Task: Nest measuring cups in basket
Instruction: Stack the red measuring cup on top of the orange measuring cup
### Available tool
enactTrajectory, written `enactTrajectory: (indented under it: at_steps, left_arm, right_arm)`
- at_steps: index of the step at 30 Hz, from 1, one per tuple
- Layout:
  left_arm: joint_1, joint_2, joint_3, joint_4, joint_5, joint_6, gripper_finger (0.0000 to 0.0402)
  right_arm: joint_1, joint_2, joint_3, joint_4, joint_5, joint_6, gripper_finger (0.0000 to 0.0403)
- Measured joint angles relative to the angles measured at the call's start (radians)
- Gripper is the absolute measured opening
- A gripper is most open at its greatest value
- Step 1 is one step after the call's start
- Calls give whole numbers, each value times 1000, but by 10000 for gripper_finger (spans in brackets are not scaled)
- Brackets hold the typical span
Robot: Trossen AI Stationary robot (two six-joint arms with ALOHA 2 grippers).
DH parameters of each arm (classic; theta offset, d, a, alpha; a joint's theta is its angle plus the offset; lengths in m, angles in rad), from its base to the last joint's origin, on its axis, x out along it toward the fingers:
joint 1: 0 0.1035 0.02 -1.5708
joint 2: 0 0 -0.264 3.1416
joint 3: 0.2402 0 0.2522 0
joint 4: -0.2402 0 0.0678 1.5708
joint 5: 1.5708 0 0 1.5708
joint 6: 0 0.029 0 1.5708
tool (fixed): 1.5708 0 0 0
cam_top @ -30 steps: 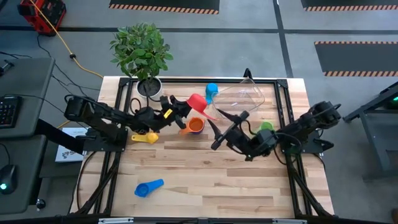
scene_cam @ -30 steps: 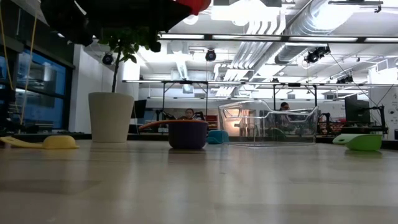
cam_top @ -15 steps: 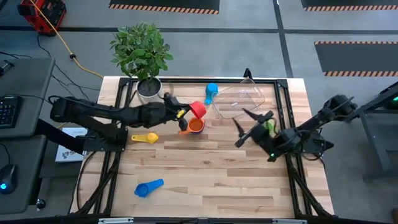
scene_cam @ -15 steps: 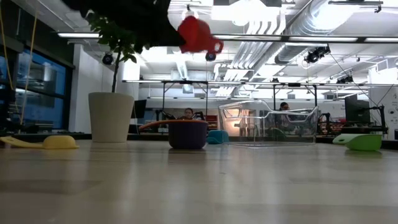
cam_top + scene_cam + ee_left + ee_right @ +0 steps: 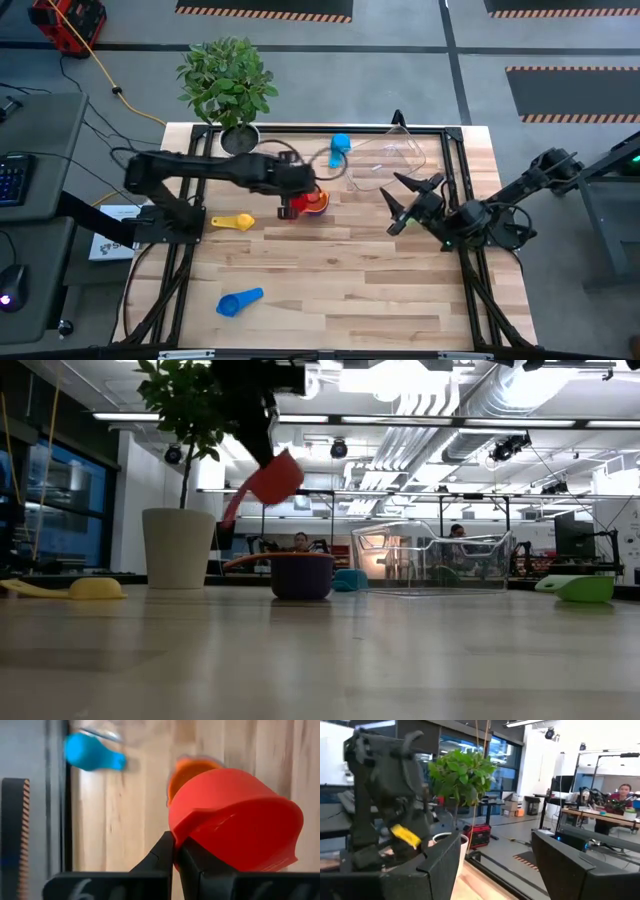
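Left fingers (image 5: 174, 851): clamped on the red cup's (image 5: 235, 822) rim, holding it tilted above the orange cup (image 5: 316, 201), seemingly to nest it there.
Right fingers (image 5: 412, 196): empty, spread, waiting beside the basket (image 5: 385, 158).
Basket: at the surface's (image 5: 340, 290) far edge, apparently holding no cups yet.
Loose cups: yellow (image 5: 234, 221), dark blue (image 5: 239, 301), light blue (image 5: 340, 145).

Open tabletop (image 5: 350, 290) beyond dark blue cup (image 5: 239, 302)

Pale wooden slatted worktop (image 5: 330, 290) carries a clear plastic basket (image 5: 385, 158), white plant pot (image 5: 240, 141), and orange (image 5: 316, 203), yellow (image 5: 232, 222), light blue (image 5: 340, 146) and dark blue plastic measuring cups (image 5: 239, 302)
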Motion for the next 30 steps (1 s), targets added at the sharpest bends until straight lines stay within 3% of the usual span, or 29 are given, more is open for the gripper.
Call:
enactTrajectory:
  at_steps: [7,14,30]
  left_arm:
    - [6,166,77,-5,-9,236,1]
    - [26,202,96,58,-9,452,1]
    - [58,208,96,93,35,621,2]
  right_arm:
    - [-6,1,5,-70,-2,40,236]
    - [-6,1,5,-77,-2,55,236]
    - [-6,1,5,-80,-45,51,236]
